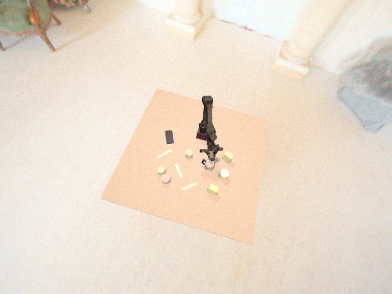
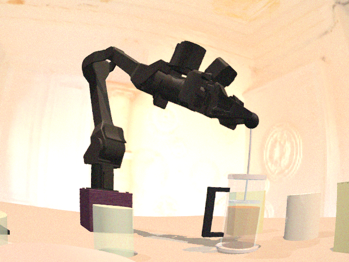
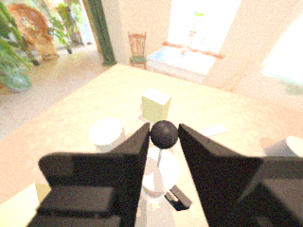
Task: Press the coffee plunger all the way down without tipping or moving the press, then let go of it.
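The pincer (image 3: 164, 134) is clamped on the black knob (image 3: 164, 133) at the top of the plunger, one dark finger (image 3: 134, 147) pressing each side of the ball. From the knob a thin pale rod (image 2: 248, 152) runs straight down into the coffee press (image 2: 242, 214), which stands tipped away from the arm's base on the surface (image 2: 169, 225) directly under the wrist. Its white lid (image 2: 246, 177) sits flat on the glass wall, and the filter plate (image 2: 244, 201) rests above the brown liquid (roughly a third of the way down the glass). The black handle (image 2: 210, 212) faces the arm's base (image 2: 105, 207). A white cylinder (image 2: 302, 215) stands near the press on the far side from the base, a pale green cylinder (image 2: 113, 230) nearer the camera, and a yellow block (image 3: 155, 105) lies beyond the press in the wrist view.
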`<state>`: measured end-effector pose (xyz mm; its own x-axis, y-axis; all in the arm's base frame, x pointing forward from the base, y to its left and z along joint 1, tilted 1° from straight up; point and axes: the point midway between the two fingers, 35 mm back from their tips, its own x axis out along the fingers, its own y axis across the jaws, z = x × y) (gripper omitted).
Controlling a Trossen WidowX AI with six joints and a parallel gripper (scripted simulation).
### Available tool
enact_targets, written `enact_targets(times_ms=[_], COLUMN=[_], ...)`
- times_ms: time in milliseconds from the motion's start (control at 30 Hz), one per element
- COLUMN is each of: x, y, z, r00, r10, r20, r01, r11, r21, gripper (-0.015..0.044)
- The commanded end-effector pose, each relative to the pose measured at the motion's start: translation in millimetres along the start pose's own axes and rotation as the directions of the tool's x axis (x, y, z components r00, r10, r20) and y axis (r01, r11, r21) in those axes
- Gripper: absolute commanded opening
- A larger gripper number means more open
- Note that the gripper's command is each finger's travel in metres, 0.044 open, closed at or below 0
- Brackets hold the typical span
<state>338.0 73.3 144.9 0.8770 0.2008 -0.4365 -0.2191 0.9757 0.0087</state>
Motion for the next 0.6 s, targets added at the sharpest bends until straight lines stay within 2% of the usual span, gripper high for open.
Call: enact_targets(times_ms=[0,567], x=[7,25], y=[0,0], z=[-28,-50], r00=[0.998,0.998], r10=[-0.002,-0.002], r20=[-0.066,-0.066], r01=[0.003,0.003], r11=[1.000,1.000], r21=[0.004,0.004], gripper=[0.0115,0.0115])
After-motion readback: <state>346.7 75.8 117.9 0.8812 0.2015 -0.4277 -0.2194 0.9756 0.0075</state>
